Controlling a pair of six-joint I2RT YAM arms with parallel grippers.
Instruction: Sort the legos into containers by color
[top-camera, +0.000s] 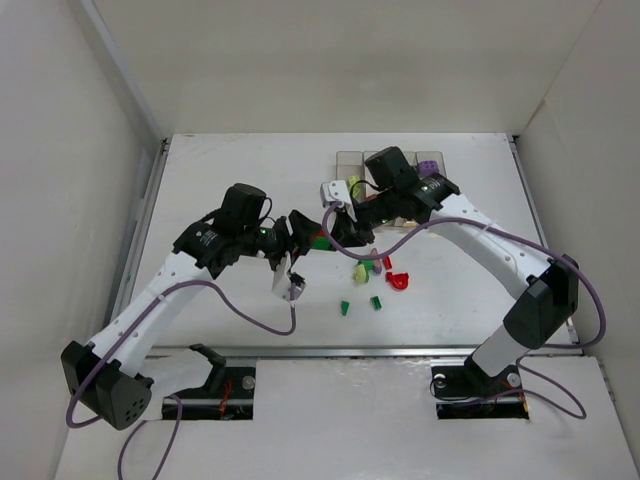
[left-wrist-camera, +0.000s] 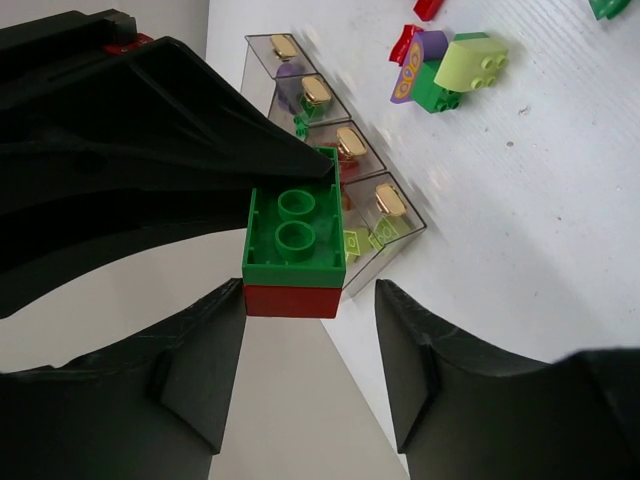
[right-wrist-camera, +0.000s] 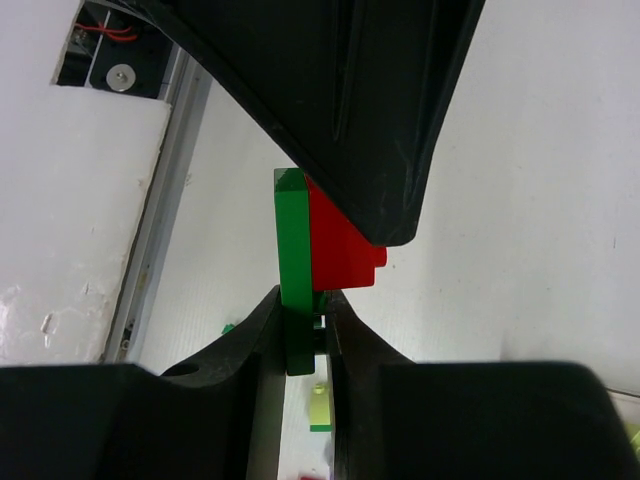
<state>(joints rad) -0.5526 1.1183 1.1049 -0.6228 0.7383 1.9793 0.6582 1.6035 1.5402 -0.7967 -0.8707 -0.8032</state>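
green-on-red clump is mid-air, near the containers. right gripper pinches the green brick. left gripper has its jaws spread, straddling the red brick, one side not yet touching.

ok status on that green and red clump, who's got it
right gripper shut on the green brick, held in mid-air. left gripper open around the red brick stuck to it, gap on one side. nothing else between the jaws.
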